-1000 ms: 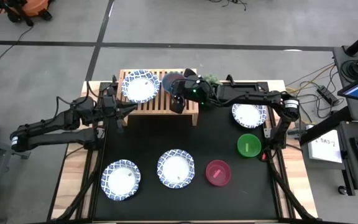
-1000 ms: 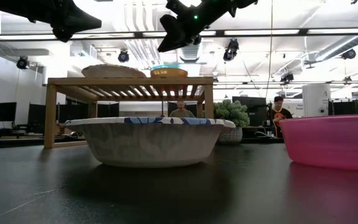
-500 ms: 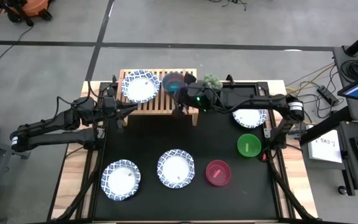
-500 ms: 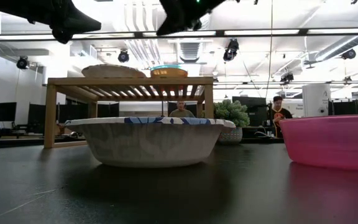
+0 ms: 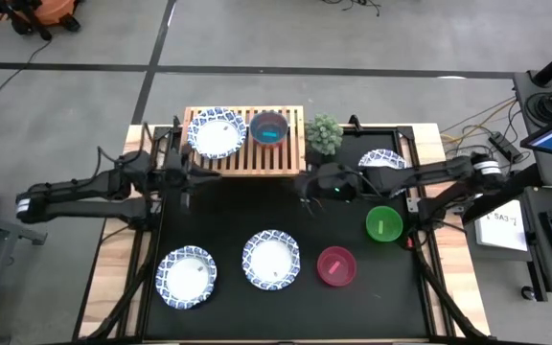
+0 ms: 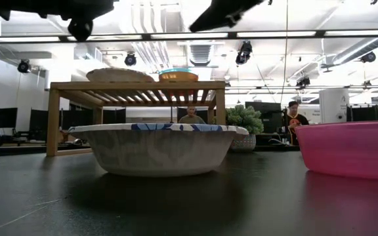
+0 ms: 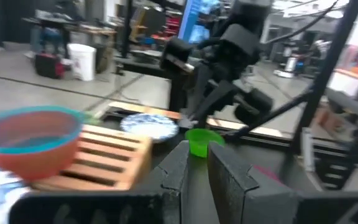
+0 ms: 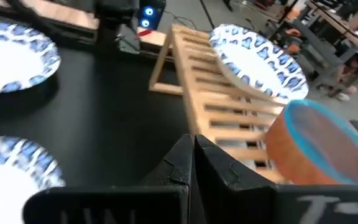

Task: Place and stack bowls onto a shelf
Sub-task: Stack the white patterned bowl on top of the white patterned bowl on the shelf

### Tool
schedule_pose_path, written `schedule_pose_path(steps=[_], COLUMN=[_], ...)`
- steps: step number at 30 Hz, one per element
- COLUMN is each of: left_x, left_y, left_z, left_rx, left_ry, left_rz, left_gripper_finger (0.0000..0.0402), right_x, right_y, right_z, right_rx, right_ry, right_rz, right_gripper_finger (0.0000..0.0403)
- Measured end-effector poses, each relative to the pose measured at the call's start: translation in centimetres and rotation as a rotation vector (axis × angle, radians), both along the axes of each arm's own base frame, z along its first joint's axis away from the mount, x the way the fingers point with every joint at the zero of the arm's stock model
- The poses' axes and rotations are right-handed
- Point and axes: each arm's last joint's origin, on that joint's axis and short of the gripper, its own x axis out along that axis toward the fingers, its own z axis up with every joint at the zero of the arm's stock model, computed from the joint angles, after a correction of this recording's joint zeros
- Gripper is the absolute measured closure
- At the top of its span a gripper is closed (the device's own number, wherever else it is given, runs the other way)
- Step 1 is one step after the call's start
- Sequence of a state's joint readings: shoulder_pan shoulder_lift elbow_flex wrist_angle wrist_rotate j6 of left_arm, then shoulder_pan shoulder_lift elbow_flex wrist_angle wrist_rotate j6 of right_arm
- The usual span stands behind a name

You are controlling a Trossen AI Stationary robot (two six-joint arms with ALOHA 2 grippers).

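The light-wood shelf (image 5: 245, 144) stands at the table's far edge. On its slats rest a white blue-rimmed bowl (image 5: 216, 132) and a small bowl (image 5: 269, 127) with a blue rim and red-orange wall (image 8: 316, 143), apparently red and blue nested. Two white bowls (image 5: 186, 277) (image 5: 272, 259), the magenta bowl (image 5: 335, 265) and the green bowl (image 5: 383, 224) sit on the black mat. A further white bowl (image 5: 383, 160) lies partly under my right arm. My right gripper (image 5: 307, 182) hovers shut, near and right of the shelf. My left gripper (image 5: 195, 172) hangs slightly open before the shelf's left end.
A small green potted plant (image 5: 324, 134) stands right of the shelf. Bare black mat (image 5: 238, 206) lies between the shelf and the near row of bowls. In the low view people (image 6: 295, 119) sit in the room behind the table.
My right gripper has drawn back from above the small bowl on the shelf, toward the table's near and right side, and has risen. The small bowl has stayed on the slats. My left arm has shifted slightly.
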State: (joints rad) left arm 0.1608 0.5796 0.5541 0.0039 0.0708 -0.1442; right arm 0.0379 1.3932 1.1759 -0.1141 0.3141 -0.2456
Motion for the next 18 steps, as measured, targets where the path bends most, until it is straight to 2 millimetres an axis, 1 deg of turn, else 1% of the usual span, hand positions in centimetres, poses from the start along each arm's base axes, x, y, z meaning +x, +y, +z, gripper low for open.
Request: schedule_pose_path(steps=[4, 8, 11, 13, 15, 18], left_x=[1.7, 3.4, 4.4, 5.2, 5.8, 7.0], left_y=[-1.2, -2.8, -3.8, -4.3, -4.8, -5.2], left_z=[-0.2, -0.7, -0.8, -0.9, -1.4, -1.5], left_rx=[-0.030, -0.044, -0.093, -0.154, -0.224, -0.312], left_ry=[-0.005, 0.012, 0.048, 0.081, 0.156, 0.256], left_rz=[-0.095, -0.192, -0.240, -0.258, -0.263, -0.250], left_gripper_finger=[0.0365, 0.0365, 0.0365, 0.0365, 0.0365, 0.0365], right_x=[-2.5, -4.9, -6.6, -7.6, -8.5, -9.5], right_y=[0.8, 0.7, 0.6, 0.6, 0.5, 0.4], right_z=[-1.6, -2.8, -3.4, -3.6, -3.3, -3.1], right_rx=[0.005, 0.013, 0.016, 0.014, 0.014, 0.000], right_ry=[-0.042, -0.100, -0.132, -0.143, -0.168, -0.186], right_rz=[0.036, 0.065, 0.079, 0.084, 0.083, 0.086], right_gripper_finger=[0.0394, 0.0394, 0.0394, 0.0394, 0.0394, 0.0394])
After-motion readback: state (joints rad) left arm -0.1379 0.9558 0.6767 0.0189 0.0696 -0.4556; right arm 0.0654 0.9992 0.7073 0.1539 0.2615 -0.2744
